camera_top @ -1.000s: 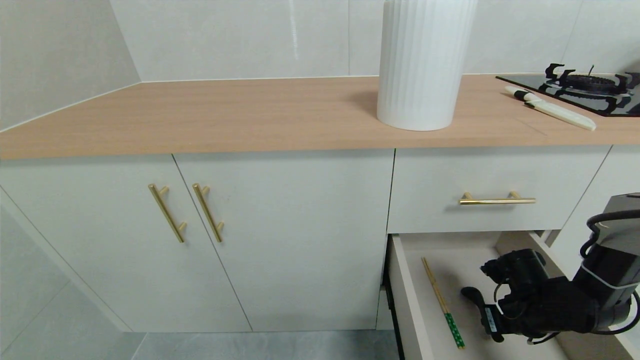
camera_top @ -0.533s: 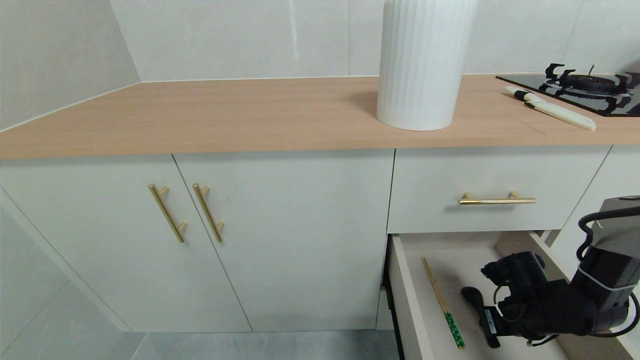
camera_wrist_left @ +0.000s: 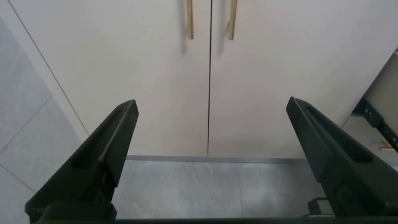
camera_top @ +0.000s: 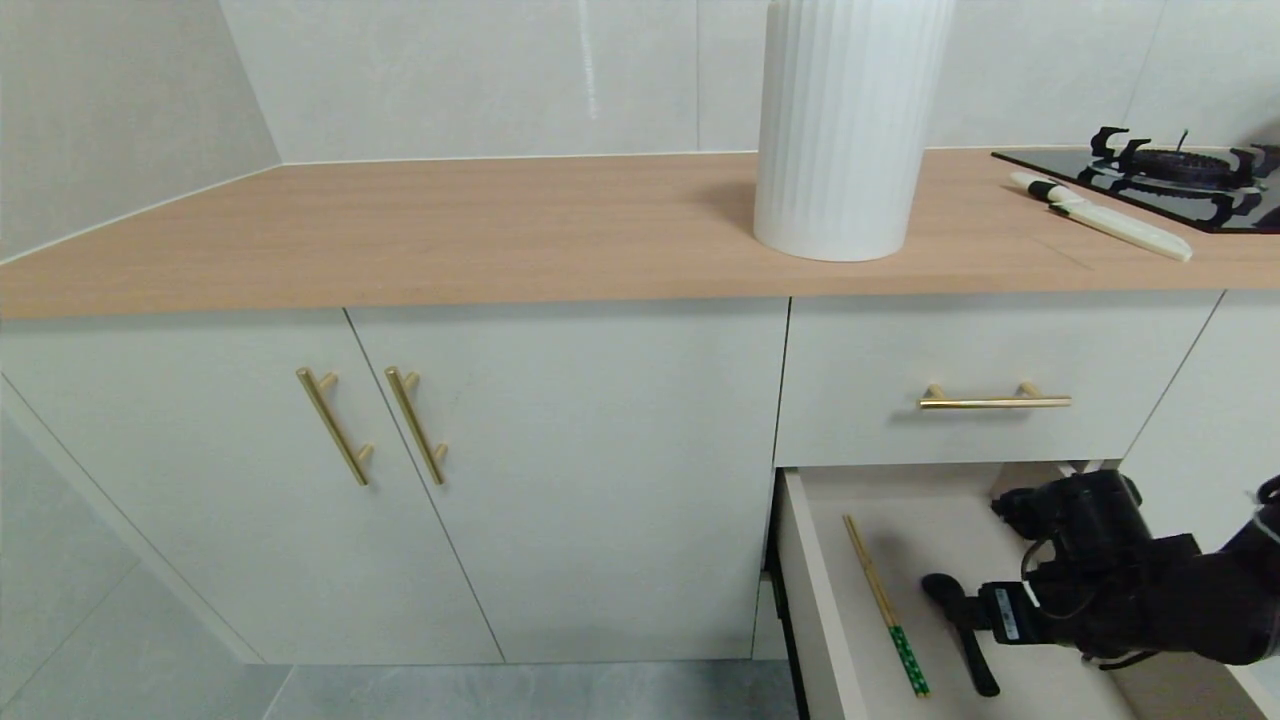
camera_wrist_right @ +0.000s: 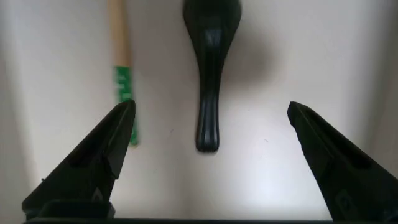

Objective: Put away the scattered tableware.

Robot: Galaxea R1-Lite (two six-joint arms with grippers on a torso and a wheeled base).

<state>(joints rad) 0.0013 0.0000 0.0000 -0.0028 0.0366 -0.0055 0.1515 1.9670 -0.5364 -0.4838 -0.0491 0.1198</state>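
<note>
The lower drawer [camera_top: 812, 600] stands pulled out at the bottom right. On its floor lie a pair of wooden chopsticks [camera_top: 885, 605] with green ends and a black spoon [camera_top: 962, 630] beside them. My right gripper [camera_top: 1003, 615] hovers over the drawer, just right of the spoon, open and holding nothing. In the right wrist view the spoon [camera_wrist_right: 208, 74] and the chopsticks [camera_wrist_right: 122, 74] lie on the drawer floor below the right gripper [camera_wrist_right: 210, 111]. A white knife [camera_top: 1100, 215] with a black band rests on the countertop. My left gripper [camera_wrist_left: 211, 109] is open, low before the cabinet doors.
A tall white ribbed container [camera_top: 845, 130] stands on the wooden countertop [camera_top: 450, 230]. A black gas hob [camera_top: 1180, 170] is at the far right. The shut upper drawer has a gold handle [camera_top: 995, 401]. Two cabinet doors with gold handles [camera_top: 375, 425] are at the left.
My right gripper has drawn back to the right and a little up, away from the spoon. The spoon and chopsticks stay where they lay in the drawer.
</note>
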